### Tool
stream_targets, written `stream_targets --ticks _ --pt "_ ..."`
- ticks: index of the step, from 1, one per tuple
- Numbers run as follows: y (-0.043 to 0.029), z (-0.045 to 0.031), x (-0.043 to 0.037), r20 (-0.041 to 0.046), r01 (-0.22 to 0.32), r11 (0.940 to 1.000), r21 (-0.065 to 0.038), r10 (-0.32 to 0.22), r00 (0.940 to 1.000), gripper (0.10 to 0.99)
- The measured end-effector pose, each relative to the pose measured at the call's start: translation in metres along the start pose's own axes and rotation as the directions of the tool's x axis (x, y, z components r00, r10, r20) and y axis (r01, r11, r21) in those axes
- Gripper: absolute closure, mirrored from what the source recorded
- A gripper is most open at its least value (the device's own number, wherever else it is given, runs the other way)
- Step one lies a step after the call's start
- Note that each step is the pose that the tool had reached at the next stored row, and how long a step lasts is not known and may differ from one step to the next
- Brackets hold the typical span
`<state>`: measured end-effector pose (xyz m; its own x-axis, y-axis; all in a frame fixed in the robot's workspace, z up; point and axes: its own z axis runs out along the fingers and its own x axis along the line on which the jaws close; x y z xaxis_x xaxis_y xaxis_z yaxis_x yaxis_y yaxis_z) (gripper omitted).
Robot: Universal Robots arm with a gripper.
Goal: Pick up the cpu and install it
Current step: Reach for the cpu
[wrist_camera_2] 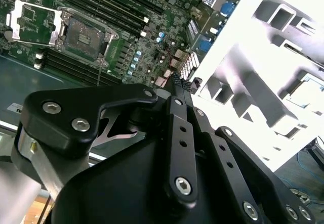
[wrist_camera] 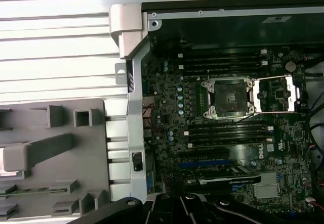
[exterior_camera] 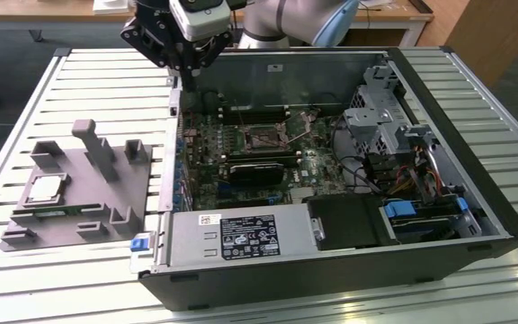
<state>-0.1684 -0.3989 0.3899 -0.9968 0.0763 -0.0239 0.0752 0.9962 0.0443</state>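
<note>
The cpu (exterior_camera: pixel 45 189), a small silvery square chip, lies flat in a recess of the grey holder (exterior_camera: pixel 79 196) at the exterior view's left. My gripper (exterior_camera: pixel 187 79) hangs high over the case's back left corner, well away from the cpu. Its fingers (wrist_camera_2: pixel 177 128) stand together with nothing between them, so it is shut and empty. The motherboard's cpu socket (exterior_camera: pixel 266 140) lies open and bare, seen also in both wrist views as the socket (wrist_camera: pixel 228 96) and the socket (wrist_camera_2: pixel 83 34), with its metal load plate (wrist_camera: pixel 276 95) flipped to the side.
The open computer case (exterior_camera: pixel 439 223) lies on a slatted white table (exterior_camera: pixel 25 108). A green memory stick (exterior_camera: pixel 52 212) sits in the holder just in front of the cpu. The holder's tall post (exterior_camera: pixel 92 145) rises behind it. A black card (exterior_camera: pixel 254 172), drive cages and cables fill the case.
</note>
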Motion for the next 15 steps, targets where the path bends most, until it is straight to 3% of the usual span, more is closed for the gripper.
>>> stream_targets --ticks 15 --pt "-0.0010 0.0005 0.0127 0.0000 0.000 1.0000 0.000 0.000 1.0000 0.980"
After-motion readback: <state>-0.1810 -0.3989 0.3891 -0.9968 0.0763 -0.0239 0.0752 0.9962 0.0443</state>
